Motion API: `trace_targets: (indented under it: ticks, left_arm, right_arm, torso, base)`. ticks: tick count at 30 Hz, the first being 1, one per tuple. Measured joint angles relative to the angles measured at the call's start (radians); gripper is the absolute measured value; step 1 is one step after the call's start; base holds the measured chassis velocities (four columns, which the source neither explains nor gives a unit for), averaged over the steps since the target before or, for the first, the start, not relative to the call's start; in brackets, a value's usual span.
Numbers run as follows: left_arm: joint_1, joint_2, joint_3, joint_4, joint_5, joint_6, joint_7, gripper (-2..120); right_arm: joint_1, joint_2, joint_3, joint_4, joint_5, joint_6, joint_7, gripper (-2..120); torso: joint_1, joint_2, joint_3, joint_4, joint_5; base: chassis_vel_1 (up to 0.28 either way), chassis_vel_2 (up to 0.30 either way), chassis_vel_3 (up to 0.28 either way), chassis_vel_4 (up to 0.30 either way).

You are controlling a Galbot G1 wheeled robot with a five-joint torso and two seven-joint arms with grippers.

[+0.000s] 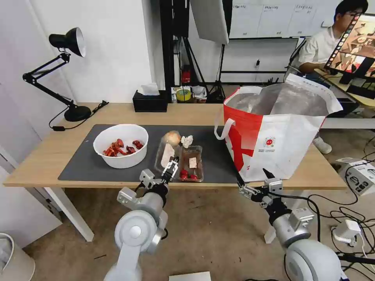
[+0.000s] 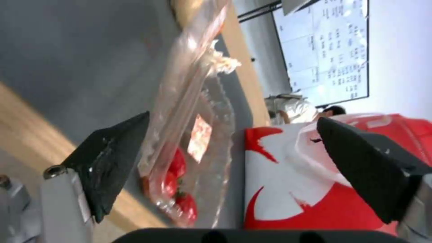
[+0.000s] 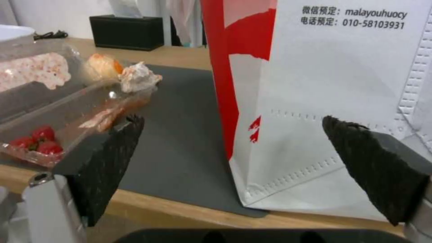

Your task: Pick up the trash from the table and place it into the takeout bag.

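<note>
Reaching: we bring our left gripper to the clear tray, jaws spread wide.
Tray: on the desk, left of the takeout bag.
Right gripper: jaws released, near the bag's base.
Next: we judge closing on the tray's edge.

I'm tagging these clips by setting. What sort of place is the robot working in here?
Probably an office or lab set up for recording: a wood-top desk with a black desk lamp, a wall whiteboard with charts, a light stand, and loose cables on the floor.
</note>
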Motion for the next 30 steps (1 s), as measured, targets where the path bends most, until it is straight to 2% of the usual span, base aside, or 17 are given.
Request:
trace_targets:
  ticks: [17,30]
  left_arm:
    - [-0.007,0.0,0.002,-0.009,-0.003,-0.016,0.055,100]
    - [-0.036,0.005,0.024,0.005,-0.005,-0.019,0.061,100]
  right_arm:
    - [-0.004,0.0,0.002,0.001,-0.001,0.004,-0.001,100]
    - [-0.005,-0.002,0.007,-0.001,-0.002,0.006,-0.001,100]
  torso:
    - [0.0,0.0,0.0,0.0,0.0]
    - [0.0,0.0,0.0,0.0,0.0]
  base:
    - [0.0,0.0,0.0,0.0]
    - [0.0,0.0,0.0,0.0]
